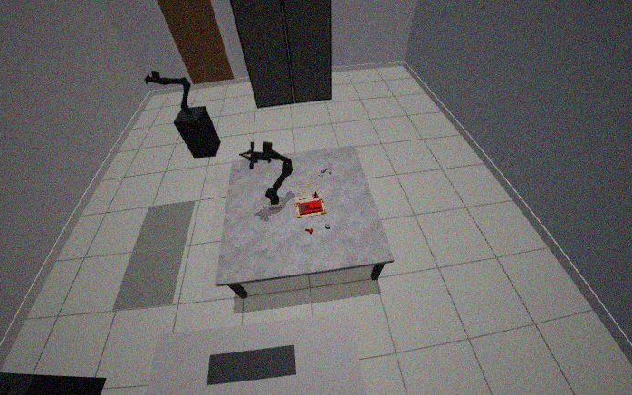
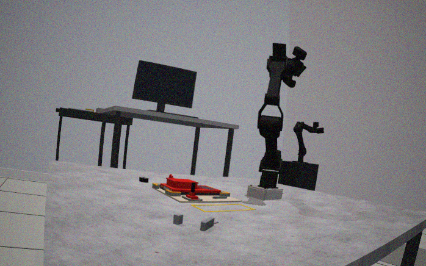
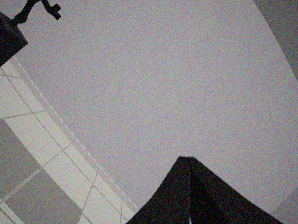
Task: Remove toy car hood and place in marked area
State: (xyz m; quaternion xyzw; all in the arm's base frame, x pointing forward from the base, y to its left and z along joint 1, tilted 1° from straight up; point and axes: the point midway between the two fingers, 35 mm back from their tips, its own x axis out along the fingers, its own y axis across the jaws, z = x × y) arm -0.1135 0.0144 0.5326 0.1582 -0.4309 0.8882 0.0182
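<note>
The red toy car [image 1: 311, 207] [image 2: 188, 187] sits on a pale board [image 2: 234, 199] with yellow blocks at its corners. Its red top has a raised block at one end and a lower, flatter part with a grey patch at the other; the hood's exact edges are too small to tell. The marked area is a thin yellow outline [image 1: 308, 185] [image 2: 229, 210] on the table beside the board, with nothing inside it. My gripper [image 1: 241, 155] [image 3: 185, 163] is shut and empty, raised high and pointing away from the car. The car is outside the wrist view.
A red and black piece [image 2: 192, 192] stands upright on the board near the marked area. Two small grey parts [image 2: 177, 219] [image 2: 207, 224] lie beyond the outline. A red piece [image 1: 310, 230] and a small dark round piece [image 1: 327, 226] lie on the car's other side.
</note>
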